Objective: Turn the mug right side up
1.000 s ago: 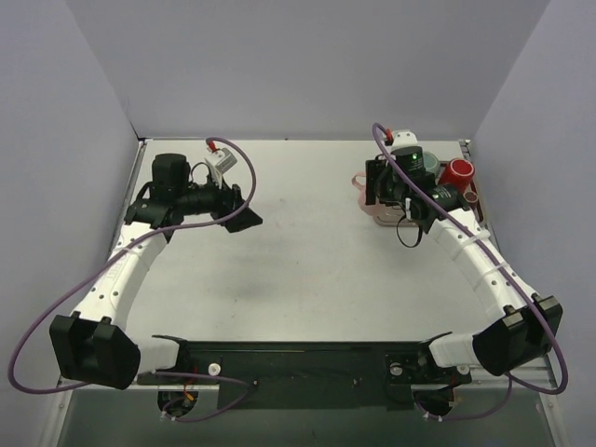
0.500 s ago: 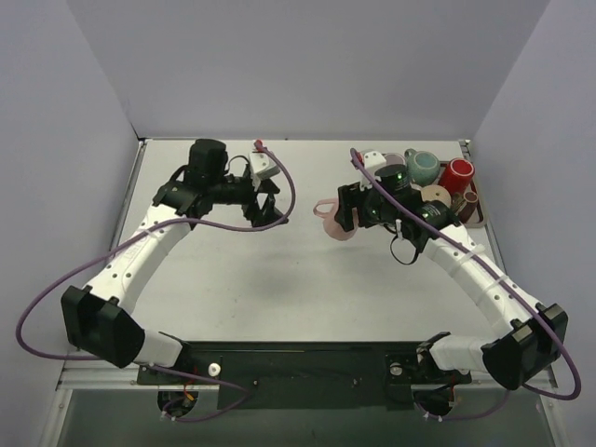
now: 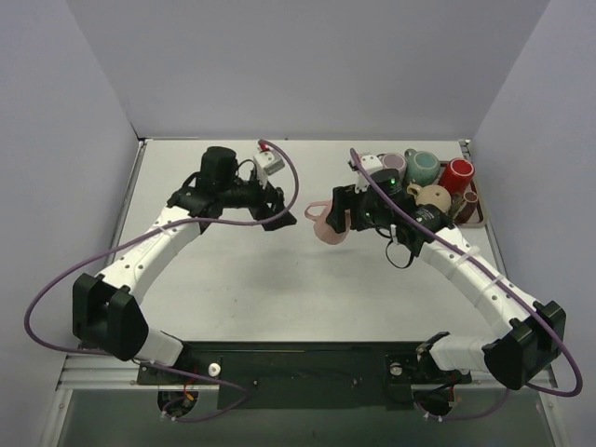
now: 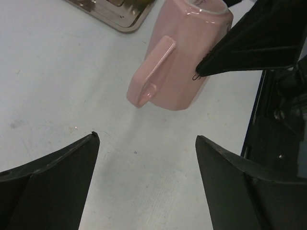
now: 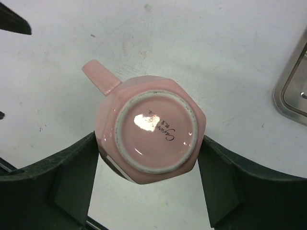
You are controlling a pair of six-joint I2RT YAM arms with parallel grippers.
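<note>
Pinching the pink mug by its sides with the right pincer. Holding it bottom up, mouth down, with the handle poking out to the left. Hanging over the white bench, near the middle and a little to the right. Just left of the mug, not touching it: the left pincer, spread wide, gripping nothing. Far right on the bench: a tray with more mugs.
</note>
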